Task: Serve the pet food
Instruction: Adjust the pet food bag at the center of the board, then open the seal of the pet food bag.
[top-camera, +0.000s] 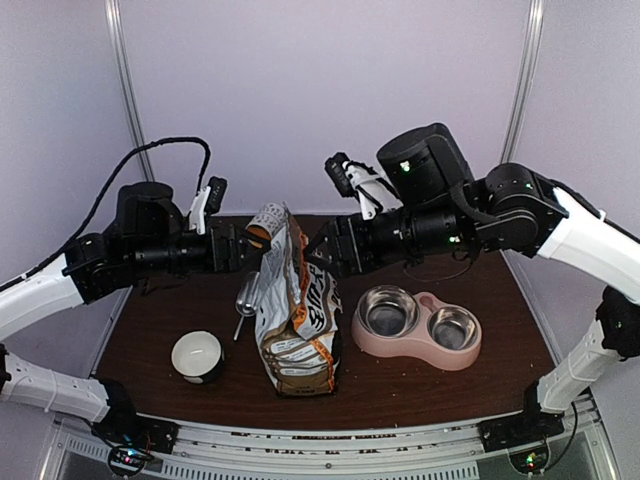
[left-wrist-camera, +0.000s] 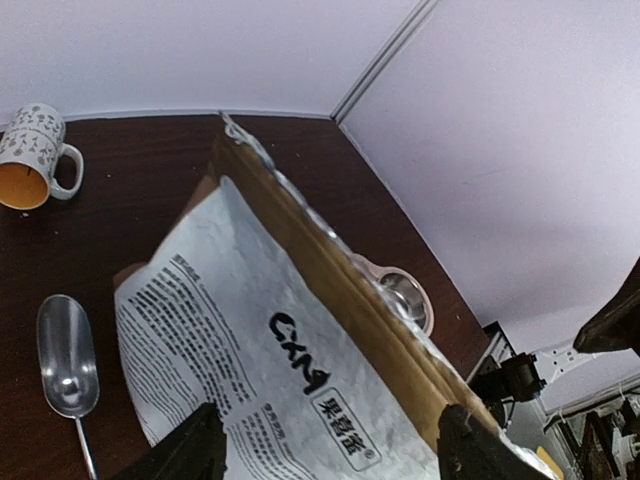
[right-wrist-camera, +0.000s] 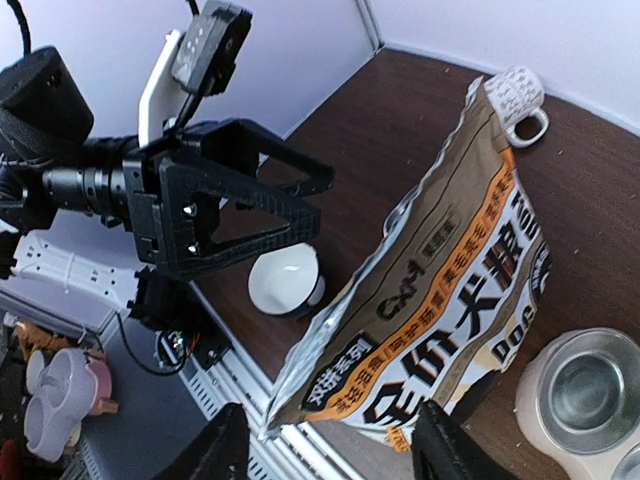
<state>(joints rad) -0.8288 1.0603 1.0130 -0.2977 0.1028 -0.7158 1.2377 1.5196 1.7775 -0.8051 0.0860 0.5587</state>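
Pet food unseen, presumably inside bag (top-camera: 296, 320). Left gripper (left-wrist-camera: 330, 440) and right gripper (right-wrist-camera: 332, 440) flank its top, spread wide, empty; next: pinch it open.

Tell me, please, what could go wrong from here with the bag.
1. The bag stands upright on its own. The left gripper and the right gripper are both open near its top, and neither grips it. A push from one side could tip it.
2. Falling right, it may hit the double bowl; falling left, the scoop.
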